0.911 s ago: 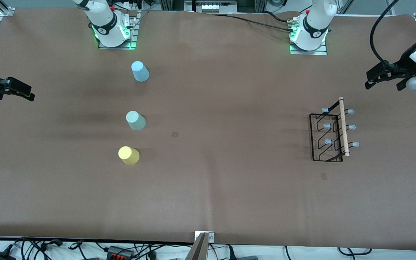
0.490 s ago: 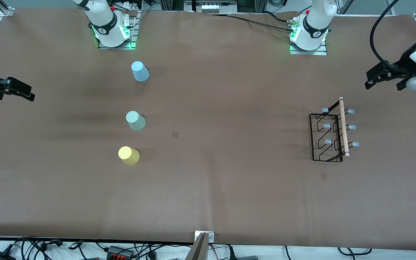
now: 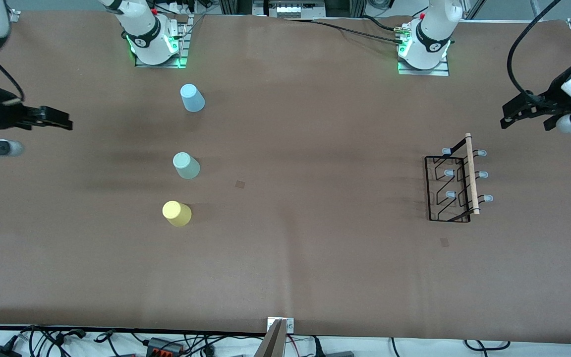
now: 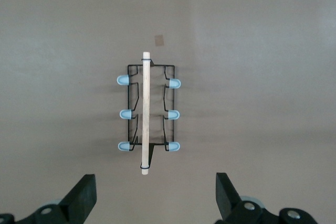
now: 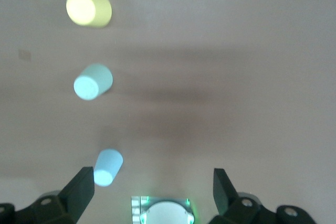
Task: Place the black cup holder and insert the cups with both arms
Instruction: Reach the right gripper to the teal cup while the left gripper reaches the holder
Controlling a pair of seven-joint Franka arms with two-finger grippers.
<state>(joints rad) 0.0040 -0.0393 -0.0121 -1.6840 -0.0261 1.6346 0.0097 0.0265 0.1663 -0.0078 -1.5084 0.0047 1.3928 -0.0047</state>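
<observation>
The black cup holder [image 3: 456, 181] stands on the table toward the left arm's end, its wooden rod handle [image 3: 471, 173] on top. In the left wrist view the black cup holder [image 4: 149, 114] shows its several pale pegs. Three cups stand upside down in a row toward the right arm's end: light blue [image 3: 192, 97] farthest from the front camera, pale green [image 3: 186, 165], and yellow [image 3: 176, 213] nearest. My left gripper [image 3: 524, 121] hangs open and empty over the table's end beside the holder. My right gripper [image 3: 57, 121] hangs open and empty over the right arm's end, apart from the cups.
The two arm bases [image 3: 156, 47] [image 3: 424, 54] stand along the edge farthest from the front camera. Small tape marks [image 3: 240, 184] [image 3: 444, 242] lie flat on the brown cloth. Cables [image 3: 166, 342] and a metal bracket [image 3: 278, 328] run along the near edge.
My right gripper has moved in over the table toward the cups. My left gripper has shifted slightly. The cups and the holder have not moved.
</observation>
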